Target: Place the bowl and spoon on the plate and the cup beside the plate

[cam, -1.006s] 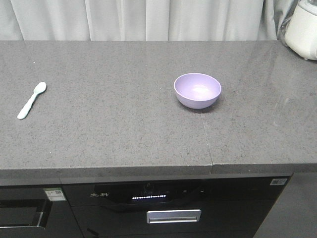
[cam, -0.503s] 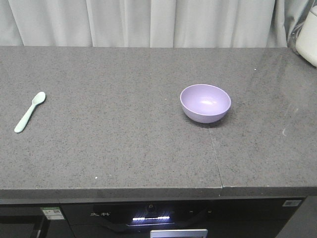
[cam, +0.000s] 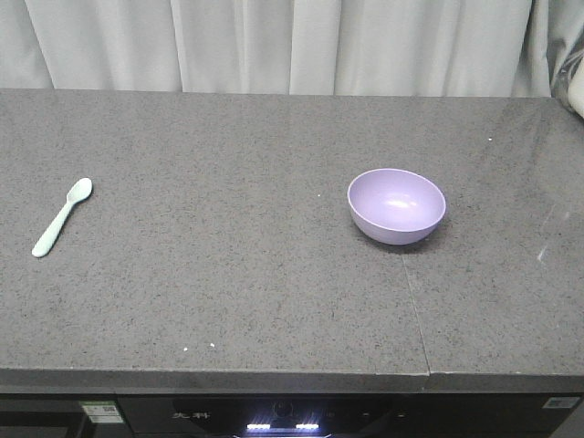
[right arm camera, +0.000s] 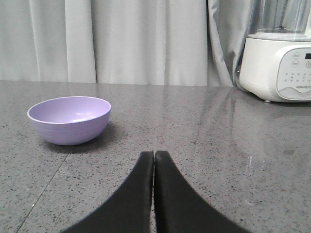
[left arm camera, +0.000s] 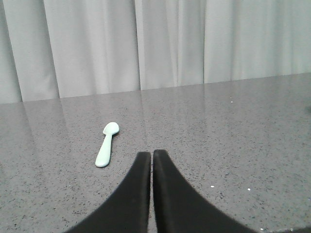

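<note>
Left wrist-mounted view: the left claw (left arm camera: 151, 154) sits low in the frame, its two black fingers pressed together along a hairline seam, with nothing between them. The pale mint-green spoon (left arm camera: 107, 144) lies flat on the grey speckled desk (left arm camera: 228, 141), ahead of this claw and to its left, clear of it. Its scoop points away from the claw and its handle points back toward it.

In the right wrist-mounted view the right claw (right arm camera: 154, 154) is closed in the same way and grips nothing. The lavender bowl (right arm camera: 69, 119) stands upright on the desk, ahead of this claw and off to its left, well apart from it. A white blender (right arm camera: 279, 63) stands farther ahead to the claw's right, against the pale curtain (right arm camera: 136, 43).

From the exterior front-facing view, spoon and bowl lie well apart. The bowl rests at the far end of a joint line (cam: 415, 310) in the desk top.
</note>
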